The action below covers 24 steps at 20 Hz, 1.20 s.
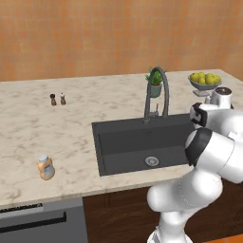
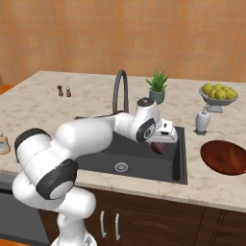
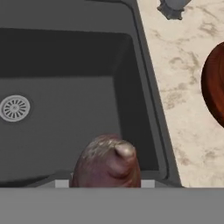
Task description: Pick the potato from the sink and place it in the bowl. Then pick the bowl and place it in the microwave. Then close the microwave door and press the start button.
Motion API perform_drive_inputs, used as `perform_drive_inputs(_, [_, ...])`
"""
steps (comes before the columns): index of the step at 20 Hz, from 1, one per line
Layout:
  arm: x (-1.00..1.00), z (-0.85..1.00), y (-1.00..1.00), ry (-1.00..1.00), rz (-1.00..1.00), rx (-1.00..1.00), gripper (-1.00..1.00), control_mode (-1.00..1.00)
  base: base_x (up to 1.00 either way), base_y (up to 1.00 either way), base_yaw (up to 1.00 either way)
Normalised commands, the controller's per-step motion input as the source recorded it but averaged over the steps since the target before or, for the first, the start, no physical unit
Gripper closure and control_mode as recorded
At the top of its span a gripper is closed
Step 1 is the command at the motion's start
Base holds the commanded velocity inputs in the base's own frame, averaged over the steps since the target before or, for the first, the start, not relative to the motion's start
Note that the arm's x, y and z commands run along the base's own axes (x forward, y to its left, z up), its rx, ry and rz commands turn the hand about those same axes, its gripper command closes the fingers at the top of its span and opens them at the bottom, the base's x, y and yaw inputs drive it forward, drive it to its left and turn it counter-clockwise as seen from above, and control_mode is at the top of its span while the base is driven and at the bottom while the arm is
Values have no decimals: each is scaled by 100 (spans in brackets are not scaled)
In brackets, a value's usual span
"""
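Observation:
The potato (image 3: 107,162), a dark reddish-brown lump, sits close against the hand in the hand view, and my gripper (image 2: 161,140) is shut on it. In the right base view the potato (image 2: 158,148) hangs above the right end of the dark grey sink (image 2: 139,158), clear of the basin floor. The reddish-brown wooden bowl (image 2: 225,157) lies on the counter to the right of the sink, and its edge (image 3: 215,85) shows at the right of the hand view. The microwave and its door are out of view.
An arched faucet (image 2: 120,89) stands behind the sink and the round drain (image 3: 14,107) is left of the hand. A soap dispenser (image 2: 202,120), a potted plant (image 2: 157,86) and a grey bowl of yellow fruit (image 2: 218,93) stand behind the wooden bowl. Shakers (image 1: 57,99) and a bottle (image 1: 45,167) are far left.

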Motion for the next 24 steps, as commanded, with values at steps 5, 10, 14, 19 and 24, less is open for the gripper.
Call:
perform_drive_inputs(5, [0,13,-83,-14,-5,0,100,-100,0,0,0])
perform_drive_inputs(10, [1,11,-70,-24,-1,4,100,-100,0,0,0])
perform_drive_inputs(14, [1,20,-50,-19,-3,6,100,-100,0,0,0])
perform_drive_inputs(19, [2,64,-20,-1,-11,3,100,-100,0,0,0])
perform_drive_inputs(24, [1,9,-18,0,-7,3,100,-100,0,0,0])
